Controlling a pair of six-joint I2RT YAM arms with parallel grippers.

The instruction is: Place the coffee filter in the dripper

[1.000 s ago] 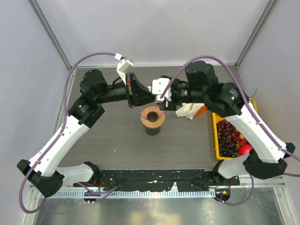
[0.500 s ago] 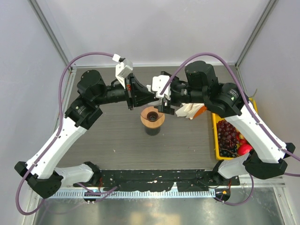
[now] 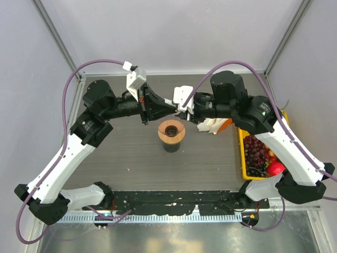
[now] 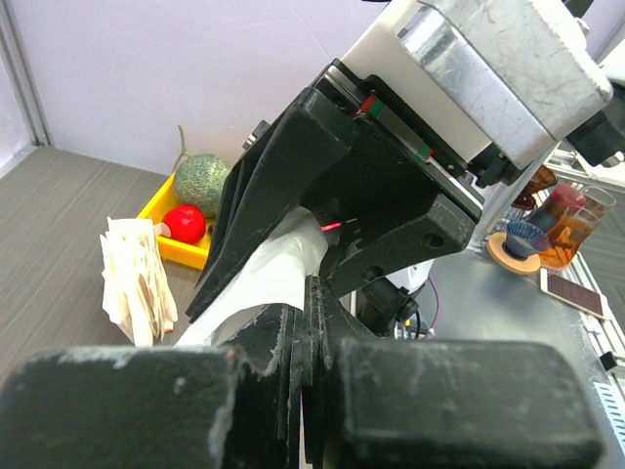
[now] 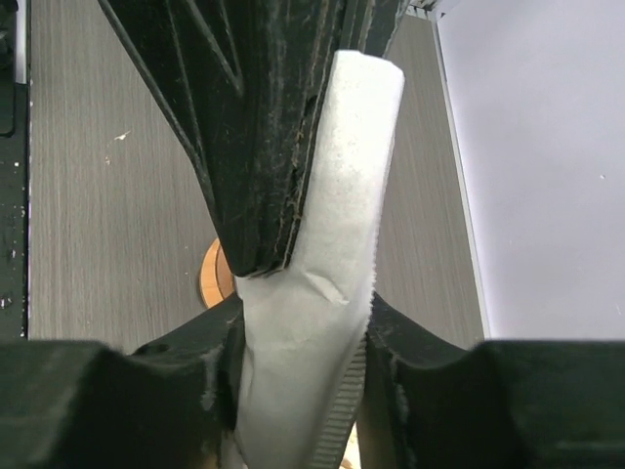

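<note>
Coffee filter (image 5: 332, 244) is hanging in the air near the dripper (image 3: 171, 133), raised off the desk (image 3: 131, 153) and gripped from both sides: the left gripper (image 3: 171, 107) is pressing its jaws almost flat together on one edge, while the right gripper (image 5: 303, 381) is squeezing the folded paper between its closed-in jaws. A bunch of paper filters (image 4: 132, 278) is standing beside the yellow tray (image 3: 242, 158)

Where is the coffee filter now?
In the right wrist view, the coffee filter is gripped by the left gripper and right gripper, mid-air near the dripper.
</note>
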